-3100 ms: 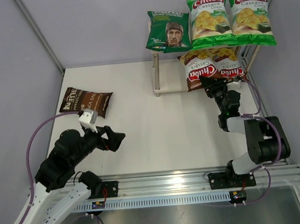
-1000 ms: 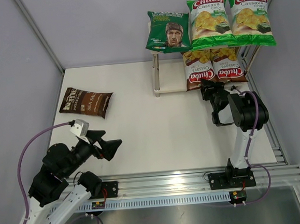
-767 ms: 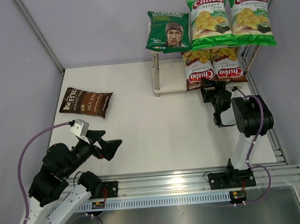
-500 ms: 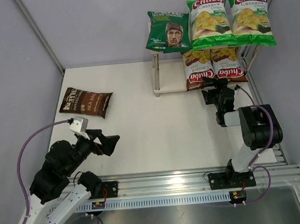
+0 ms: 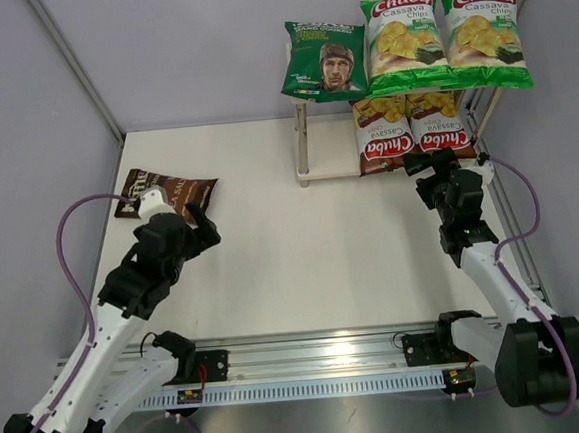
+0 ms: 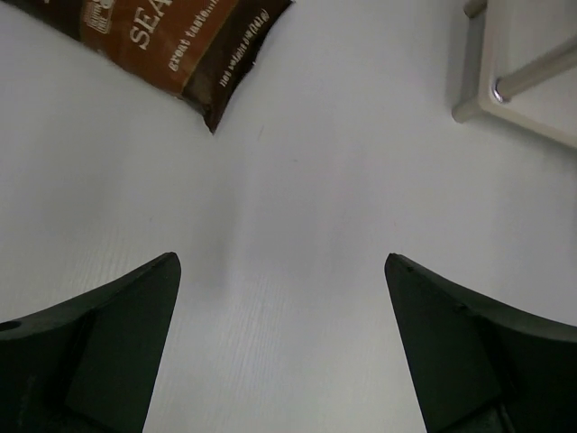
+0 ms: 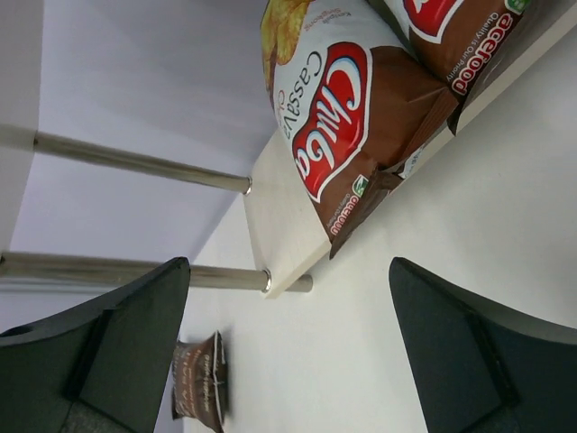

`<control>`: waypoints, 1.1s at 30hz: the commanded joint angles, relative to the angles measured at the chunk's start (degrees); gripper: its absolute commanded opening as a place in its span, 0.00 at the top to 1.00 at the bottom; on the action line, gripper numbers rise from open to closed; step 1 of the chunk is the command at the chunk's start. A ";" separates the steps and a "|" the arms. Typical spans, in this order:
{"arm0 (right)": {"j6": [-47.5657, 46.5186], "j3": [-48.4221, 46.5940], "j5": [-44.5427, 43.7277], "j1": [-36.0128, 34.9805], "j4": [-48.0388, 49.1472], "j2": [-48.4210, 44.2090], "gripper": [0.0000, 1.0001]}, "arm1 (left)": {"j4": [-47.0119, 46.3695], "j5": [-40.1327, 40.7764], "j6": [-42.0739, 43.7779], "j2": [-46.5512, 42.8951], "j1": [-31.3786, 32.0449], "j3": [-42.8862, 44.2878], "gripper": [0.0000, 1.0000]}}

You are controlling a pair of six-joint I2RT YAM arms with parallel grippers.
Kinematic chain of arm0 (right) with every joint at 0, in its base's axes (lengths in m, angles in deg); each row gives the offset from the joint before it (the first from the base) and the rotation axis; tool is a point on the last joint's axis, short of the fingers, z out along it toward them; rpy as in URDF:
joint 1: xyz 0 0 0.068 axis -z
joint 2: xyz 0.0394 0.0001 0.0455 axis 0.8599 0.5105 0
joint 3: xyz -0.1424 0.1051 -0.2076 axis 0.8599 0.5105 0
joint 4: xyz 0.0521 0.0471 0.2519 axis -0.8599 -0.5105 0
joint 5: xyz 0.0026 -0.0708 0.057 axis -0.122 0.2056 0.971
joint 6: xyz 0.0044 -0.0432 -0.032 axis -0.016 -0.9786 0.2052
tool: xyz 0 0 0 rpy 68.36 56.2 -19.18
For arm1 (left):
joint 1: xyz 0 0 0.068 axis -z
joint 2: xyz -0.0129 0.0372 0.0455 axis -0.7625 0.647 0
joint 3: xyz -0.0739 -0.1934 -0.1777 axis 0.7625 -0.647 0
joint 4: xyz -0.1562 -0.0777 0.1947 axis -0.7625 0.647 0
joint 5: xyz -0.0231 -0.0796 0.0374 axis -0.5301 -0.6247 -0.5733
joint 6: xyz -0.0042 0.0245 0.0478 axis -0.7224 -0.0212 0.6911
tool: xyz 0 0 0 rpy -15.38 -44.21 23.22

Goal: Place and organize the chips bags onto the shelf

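The shelf [image 5: 330, 157] stands at the back right. Its top board carries a dark green bag [image 5: 323, 60] and two green-white Chuba bags [image 5: 402, 32] [image 5: 481, 29]. Two brown Chuba bags [image 5: 383, 134] [image 5: 439, 124] stand side by side on the lower board [image 7: 284, 225], the nearer one [image 7: 352, 135] just ahead of my open, empty right gripper [image 7: 288, 271] [image 5: 428, 162]. A dark-brown Sea Salt bag [image 5: 172, 194] [image 6: 171, 36] lies flat on the table at the left. My left gripper [image 6: 281, 271] [image 5: 202, 231] hovers open just short of its near corner, apart from it.
The white table [image 5: 302, 246] is boxed in by grey walls on the left, back and right. A metal rail [image 5: 380, 350] with both arm bases runs along the near edge. A silver shelf leg [image 6: 532, 77] shows in the left wrist view.
My right gripper has opened, let go of the brown bag on the lower board and drawn back. My left arm has swung forward toward the Sea Salt bag.
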 commanded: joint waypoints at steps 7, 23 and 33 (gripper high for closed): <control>-7.84 2.54 19.71 0.20 -3.17 -9.91 0.00 | -19.69 -14.22 -11.14 10.21 -26.67 -1.35 0.01; -3.18 4.38 40.47 0.20 7.91 -3.05 0.00 | -41.95 -28.72 -21.17 36.22 -47.26 -3.38 0.01; -3.71 9.21 41.35 0.11 15.11 -3.84 0.01 | -54.50 -32.15 -22.92 51.78 -49.46 -0.82 0.01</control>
